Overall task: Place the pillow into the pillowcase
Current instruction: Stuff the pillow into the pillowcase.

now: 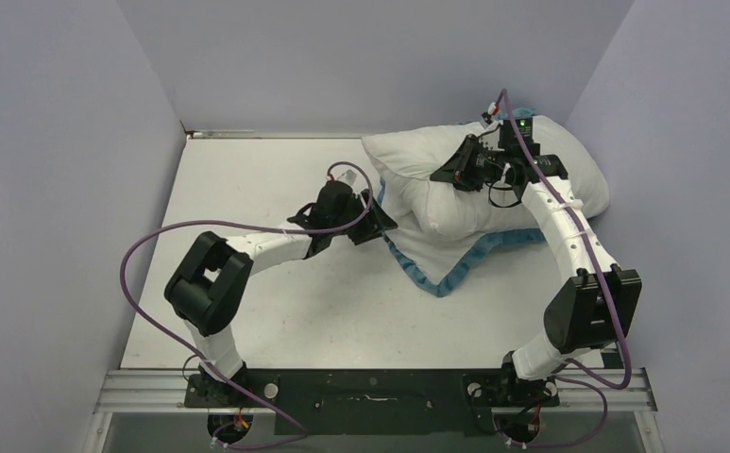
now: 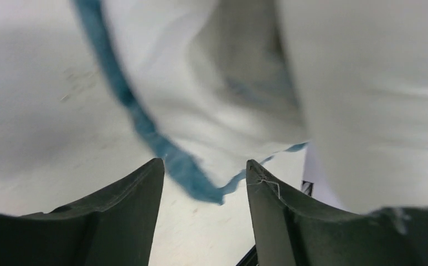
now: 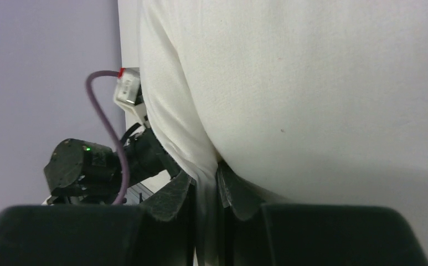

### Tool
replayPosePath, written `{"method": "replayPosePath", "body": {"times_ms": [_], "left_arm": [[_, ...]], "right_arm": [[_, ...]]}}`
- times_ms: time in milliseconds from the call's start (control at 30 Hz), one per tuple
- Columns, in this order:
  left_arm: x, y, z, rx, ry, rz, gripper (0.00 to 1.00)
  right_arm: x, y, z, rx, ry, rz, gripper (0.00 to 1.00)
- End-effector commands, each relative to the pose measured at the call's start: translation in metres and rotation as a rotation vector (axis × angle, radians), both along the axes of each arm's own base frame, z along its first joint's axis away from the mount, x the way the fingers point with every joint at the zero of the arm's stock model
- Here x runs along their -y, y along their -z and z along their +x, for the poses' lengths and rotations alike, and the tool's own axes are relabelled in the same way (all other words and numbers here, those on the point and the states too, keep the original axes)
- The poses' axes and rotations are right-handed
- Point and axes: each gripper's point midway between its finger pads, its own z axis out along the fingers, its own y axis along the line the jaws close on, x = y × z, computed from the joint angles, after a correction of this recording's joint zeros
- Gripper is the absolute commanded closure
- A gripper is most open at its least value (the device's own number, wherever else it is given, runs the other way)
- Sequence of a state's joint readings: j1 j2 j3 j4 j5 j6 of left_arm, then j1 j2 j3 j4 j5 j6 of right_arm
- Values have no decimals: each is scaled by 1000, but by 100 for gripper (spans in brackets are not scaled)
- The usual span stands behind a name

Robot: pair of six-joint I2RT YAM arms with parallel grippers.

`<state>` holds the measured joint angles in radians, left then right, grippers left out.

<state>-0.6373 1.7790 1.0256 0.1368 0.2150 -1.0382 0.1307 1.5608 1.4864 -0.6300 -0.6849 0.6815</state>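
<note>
Overhead and wrist views, read from left to right. The left gripper (image 1: pixel 385 225) is set low over the table (image 1: pixel 266 179) at the near-left border of the pillowcase (image 1: pixel 436 253). Its fingers are spread to a moderate gap, nothing is clamped, and the blue ruffled edge (image 2: pixel 145 127) is seen running beyond that gap. The pillowcase is spread flat with its white inner face up. The pillow (image 1: pixel 408 162) lies on top of it towards the far-right corner.

The right gripper (image 3: pixel 206 180) is closed tightly on a thin fold of white fabric, judged to be the pillow's own cover, on the upper side of the pillow.

Handling: both items are judged light, soft and free of any fragility. The pillow would be expected to sag and bulge around any pinch, so a corner or seam is preferred. The limp case is best taken by its ruffled rim, one layer only.

Obscured: the mouth of the pillowcase cannot be located. Its far part is covered by the pillow, with only a scrap of blue shown behind the right wrist. The left wrist view is blurred. Whether any of the pillow is already inside cannot be told.
</note>
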Motion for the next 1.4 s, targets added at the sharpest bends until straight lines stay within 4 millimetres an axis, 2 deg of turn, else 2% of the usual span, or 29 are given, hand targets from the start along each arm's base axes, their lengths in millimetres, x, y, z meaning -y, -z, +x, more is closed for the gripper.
{"method": "replayPosePath", "body": {"times_ms": [0, 67, 167, 233, 400, 467, 567, 633, 733, 833, 1000, 1067, 1100, 1233, 1367], "left_arm": [[41, -80, 30, 181, 39, -159, 47], [52, -91, 39, 185, 13, -230, 51], [68, -95, 51, 163, -30, -307, 69], [79, -81, 54, 103, -44, -308, 78], [93, -39, 59, 10, -130, -309, 80], [99, -30, 64, 8, -141, -334, 78], [109, -26, 73, 47, -162, -377, 67], [117, -23, 78, 76, -155, -354, 60], [130, -18, 83, 117, -120, -272, 54], [134, 0, 84, 99, -122, -175, 48], [136, 49, 75, -48, -127, -99, 39], [132, 69, 68, -139, -155, -60, 30], [130, 78, 66, -176, -178, -35, 28], [127, 85, 64, -216, -235, 48, 27], [143, 97, 67, -266, -259, 31, 29]], "right_arm": [[0, -51, 5, 126, 24, 59, 95], [1, -57, 10, 135, 41, 67, 95], [2, -66, 16, 145, 66, 103, 95], [4, -71, 20, 153, 85, 121, 95], [11, -84, 30, 177, 116, 164, 95], [11, -87, 33, 180, 117, 178, 95], [9, -87, 32, 176, 112, 198, 95], [9, -85, 31, 171, 111, 200, 95], [8, -80, 29, 159, 105, 202, 95], [8, -77, 27, 150, 105, 205, 95], [9, -79, 27, 156, 110, 199, 95], [10, -81, 27, 162, 113, 194, 95], [10, -81, 28, 162, 117, 192, 95], [11, -83, 30, 169, 121, 190, 95], [13, -85, 31, 173, 126, 190, 95]]}}
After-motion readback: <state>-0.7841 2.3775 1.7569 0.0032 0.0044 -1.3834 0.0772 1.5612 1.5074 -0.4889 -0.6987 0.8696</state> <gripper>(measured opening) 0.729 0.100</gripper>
